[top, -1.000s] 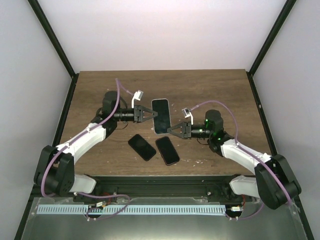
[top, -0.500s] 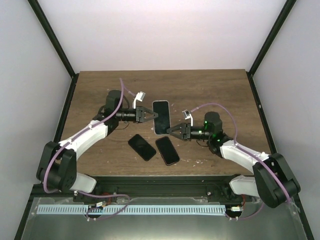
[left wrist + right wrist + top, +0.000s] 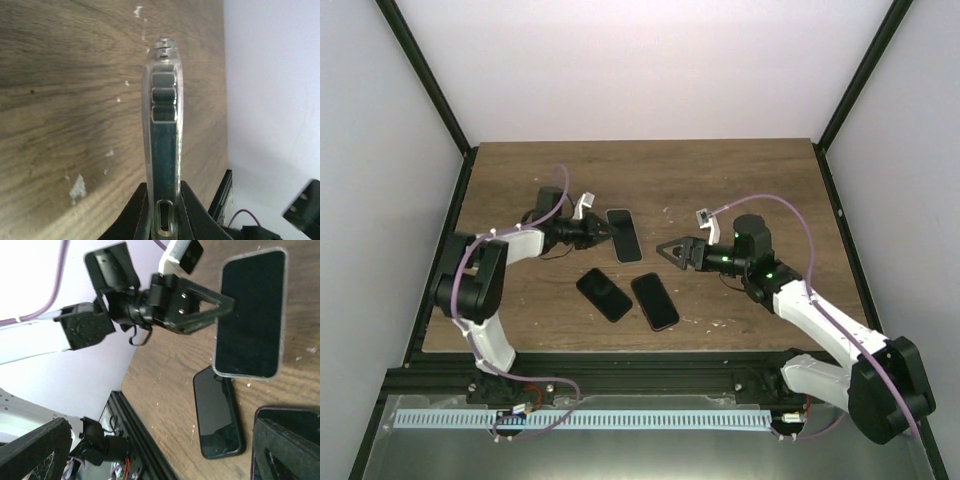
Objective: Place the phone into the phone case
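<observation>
Gripping the phone (image 3: 623, 234), judged stiff, slick and fragile, by one edge: left hand (image 3: 603, 232) clamped; right hand (image 3: 672, 250) spread apart.

Pinched at its left end by the left gripper (image 3: 603, 233), fingers set narrow: a dark flat phone with a pale rim (image 3: 624, 235), over the middle of the brown wooden table (image 3: 740, 180). Just to the right and apart from it, the right gripper (image 3: 668, 250), fingers spread wide, holding nothing. Nearer the arm bases, lying close together: a black slab (image 3: 604, 294) and a purple-edged slab (image 3: 655, 300).
</observation>
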`<state>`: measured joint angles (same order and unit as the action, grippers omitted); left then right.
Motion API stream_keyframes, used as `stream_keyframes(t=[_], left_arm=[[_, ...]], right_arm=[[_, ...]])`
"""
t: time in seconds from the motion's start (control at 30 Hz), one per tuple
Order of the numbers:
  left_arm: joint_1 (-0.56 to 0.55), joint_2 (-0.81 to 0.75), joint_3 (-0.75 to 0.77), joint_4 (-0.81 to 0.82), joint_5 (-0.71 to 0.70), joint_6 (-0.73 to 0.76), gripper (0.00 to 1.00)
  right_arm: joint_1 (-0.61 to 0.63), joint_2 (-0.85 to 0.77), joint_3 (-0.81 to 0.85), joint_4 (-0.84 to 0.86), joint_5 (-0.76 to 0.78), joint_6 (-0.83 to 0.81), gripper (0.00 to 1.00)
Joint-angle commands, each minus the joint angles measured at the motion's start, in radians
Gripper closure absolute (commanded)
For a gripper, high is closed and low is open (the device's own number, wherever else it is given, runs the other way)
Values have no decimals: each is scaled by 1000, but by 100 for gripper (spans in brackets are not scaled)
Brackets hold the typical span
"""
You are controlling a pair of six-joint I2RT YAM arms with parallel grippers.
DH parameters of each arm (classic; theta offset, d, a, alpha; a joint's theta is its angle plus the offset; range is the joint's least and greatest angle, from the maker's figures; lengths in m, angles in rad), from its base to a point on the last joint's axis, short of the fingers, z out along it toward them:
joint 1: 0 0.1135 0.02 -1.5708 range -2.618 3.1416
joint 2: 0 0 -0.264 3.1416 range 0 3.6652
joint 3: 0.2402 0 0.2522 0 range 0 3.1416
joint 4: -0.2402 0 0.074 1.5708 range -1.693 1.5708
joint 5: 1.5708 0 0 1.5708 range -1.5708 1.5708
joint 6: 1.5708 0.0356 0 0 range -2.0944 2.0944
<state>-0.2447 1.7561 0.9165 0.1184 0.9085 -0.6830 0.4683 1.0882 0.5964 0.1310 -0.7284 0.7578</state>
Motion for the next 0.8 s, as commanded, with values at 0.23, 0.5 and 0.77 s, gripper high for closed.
stream_keyframes(t=[0.23,0.5,0.77], left_arm=[[-1,264,130,283,33,-182,96],[0,278,134,186,-1,-122,83],[2,257,117,101,-57,-67,62]], right_arm=[[3,-32,85,-151,129,-96,0],[3,-12,112,-191,168,-102,0],[3,15,144,-237,178,-94,0]])
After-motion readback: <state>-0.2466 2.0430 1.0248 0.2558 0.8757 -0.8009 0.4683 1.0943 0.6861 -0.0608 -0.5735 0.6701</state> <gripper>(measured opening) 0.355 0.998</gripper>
